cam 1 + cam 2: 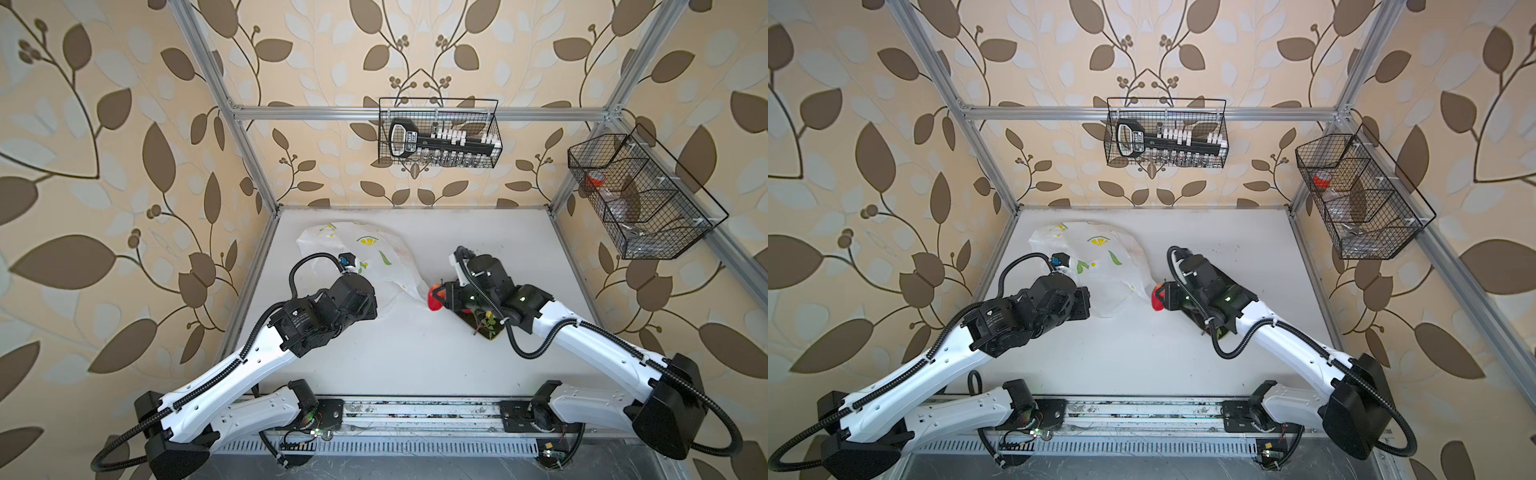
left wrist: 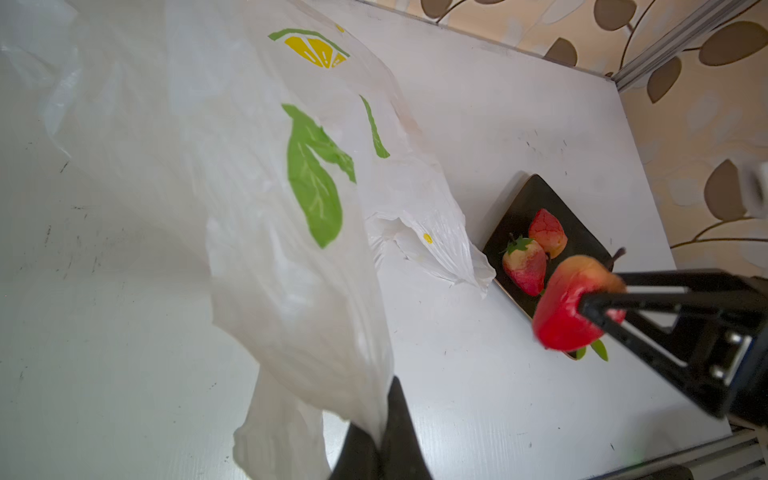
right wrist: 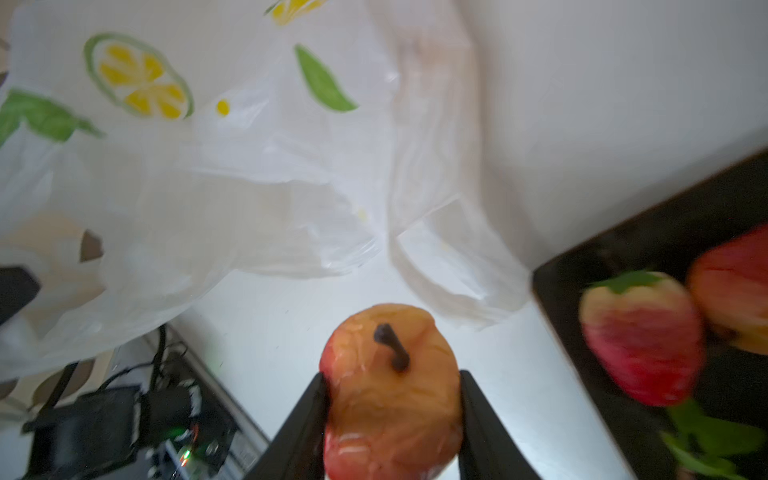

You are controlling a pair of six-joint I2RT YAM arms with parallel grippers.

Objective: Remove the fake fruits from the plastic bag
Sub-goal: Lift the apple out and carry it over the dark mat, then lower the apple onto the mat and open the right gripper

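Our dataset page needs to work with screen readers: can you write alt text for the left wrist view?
The left end effector pinches a fold of the white lemon-print plastic bag above the white table. Beyond it, the right end effector grips a red-orange fake fruit near a dark plate carrying a strawberry and another fruit.

Plastic bag left of plate
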